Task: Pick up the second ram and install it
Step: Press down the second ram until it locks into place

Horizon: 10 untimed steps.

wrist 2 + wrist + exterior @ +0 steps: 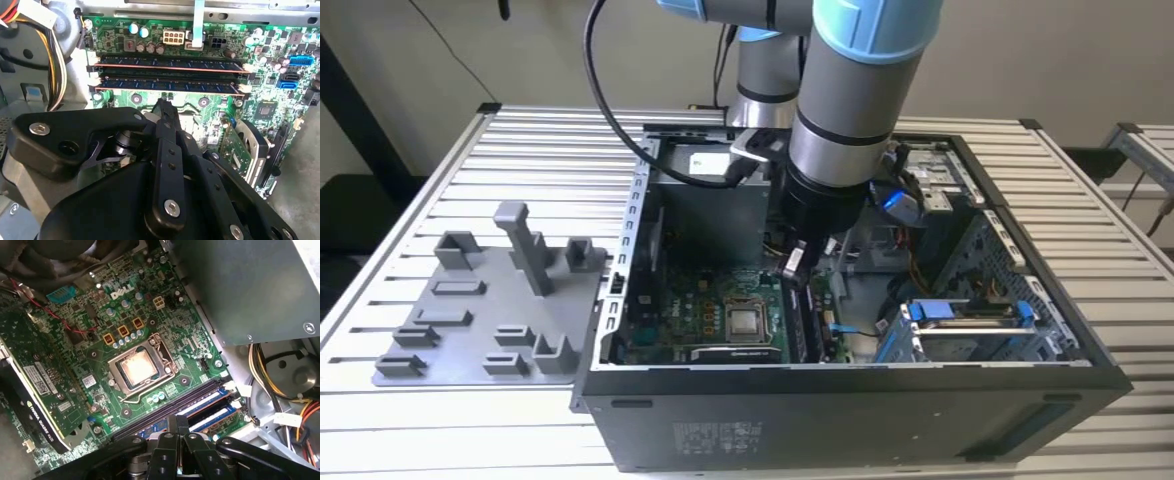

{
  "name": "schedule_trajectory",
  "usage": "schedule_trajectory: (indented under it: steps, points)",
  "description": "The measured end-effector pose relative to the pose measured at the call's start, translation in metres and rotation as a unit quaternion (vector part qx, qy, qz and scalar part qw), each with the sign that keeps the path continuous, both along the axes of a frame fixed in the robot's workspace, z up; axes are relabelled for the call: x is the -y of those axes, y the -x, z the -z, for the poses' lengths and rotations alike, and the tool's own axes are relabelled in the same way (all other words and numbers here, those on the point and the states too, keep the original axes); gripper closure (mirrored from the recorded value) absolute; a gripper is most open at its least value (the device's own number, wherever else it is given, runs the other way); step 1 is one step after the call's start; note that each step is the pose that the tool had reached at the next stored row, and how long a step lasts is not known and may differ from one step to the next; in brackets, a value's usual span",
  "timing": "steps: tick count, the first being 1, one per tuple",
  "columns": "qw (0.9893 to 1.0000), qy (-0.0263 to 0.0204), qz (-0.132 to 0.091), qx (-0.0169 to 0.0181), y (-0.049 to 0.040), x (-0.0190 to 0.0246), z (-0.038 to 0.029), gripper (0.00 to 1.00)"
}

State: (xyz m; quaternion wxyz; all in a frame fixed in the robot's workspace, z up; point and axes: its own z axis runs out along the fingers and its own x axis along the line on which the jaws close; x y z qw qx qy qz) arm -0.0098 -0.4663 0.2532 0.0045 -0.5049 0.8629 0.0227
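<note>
Holding the claw [794, 262] pinched shut, gripping nothing, in the exterior view; hanging inside the open computer case [854, 400], over the motherboard [707, 310].

Showing, in the second wrist view, the second ram [170, 85] sitting in its slot on the motherboard, just beyond the closed fingertips [162, 104]: long, thin, dark, with a row of chips, lying beside another stick [170, 63].

Hovering, in the first wrist view, over the seated second ram [202, 403], near the processor socket [137, 367].
</note>
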Motion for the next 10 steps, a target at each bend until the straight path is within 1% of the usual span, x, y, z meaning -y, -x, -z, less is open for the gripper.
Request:
schedule_trajectory:
  steps: [3, 6, 8, 10]
  points:
    - [0.9998, 0.0, -0.019, 0.0003, 0.0, 0.0, 0.0, 0.89]
    - [0.9992, 0.0, -0.04, 0.0005, 0.0, 0.0, 0.0, 0.89]
    - [0.9983, 0.0, -0.058, 0.0005, 0.0, 0.0, 0.0, 0.89]
    - [0.9971, 0.0, -0.077, 0.0005, 0.0, 0.0, 0.0, 0.89]
